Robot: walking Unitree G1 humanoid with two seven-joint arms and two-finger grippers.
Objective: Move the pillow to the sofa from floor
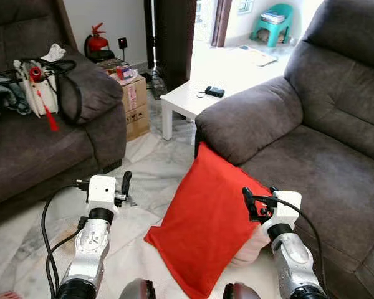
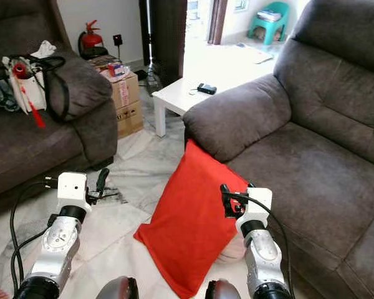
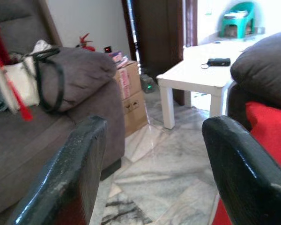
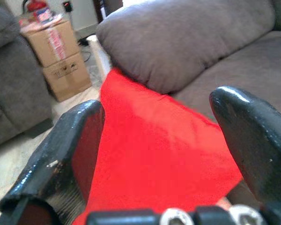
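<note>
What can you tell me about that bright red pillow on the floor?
The bright red square fabric pillow looks soft and plain, with no pattern. It stands tilted on one corner on the pale marble floor, its upper corner leaning against the front of the grey-brown sofa below the armrest. The right gripper is open at its right edge, not yet gripping it.

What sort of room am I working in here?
Most likely a home living room: two grey sofas stand at an angle to each other over a marble floor, with a white coffee table between them.

Marble floor (image 1: 151,168), white table (image 1: 193,98), perhaps a sunlit doorway beyond.
</note>
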